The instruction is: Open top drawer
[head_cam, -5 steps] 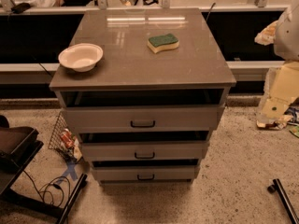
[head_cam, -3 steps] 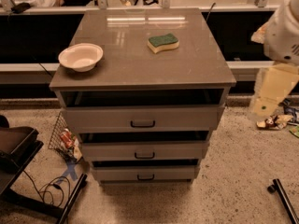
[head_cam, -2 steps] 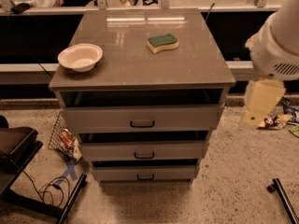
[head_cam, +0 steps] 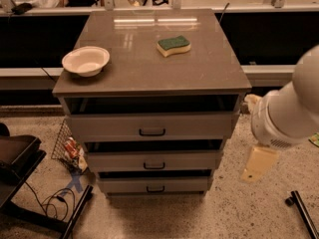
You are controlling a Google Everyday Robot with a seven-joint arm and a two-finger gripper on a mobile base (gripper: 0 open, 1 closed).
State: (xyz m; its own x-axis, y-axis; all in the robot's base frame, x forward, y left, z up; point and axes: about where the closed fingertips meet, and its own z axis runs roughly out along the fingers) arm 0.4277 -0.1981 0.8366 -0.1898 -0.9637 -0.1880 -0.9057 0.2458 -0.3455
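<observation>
Cabinet (head_cam: 149, 68): top drawer (head_cam: 152, 126) left of tool (head_cam: 258, 163).

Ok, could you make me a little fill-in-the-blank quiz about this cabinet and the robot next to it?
1. The cabinet has ___ grey drawers in its front.
2. Near the bowl on its top lies a green and yellow ___.
3. The top drawer has a small dark ___ at its front's centre.
4. The gripper hangs right of the cabinet, apart from the drawers, over the speckled ___.
Missing words: three; sponge; handle; floor.
</observation>
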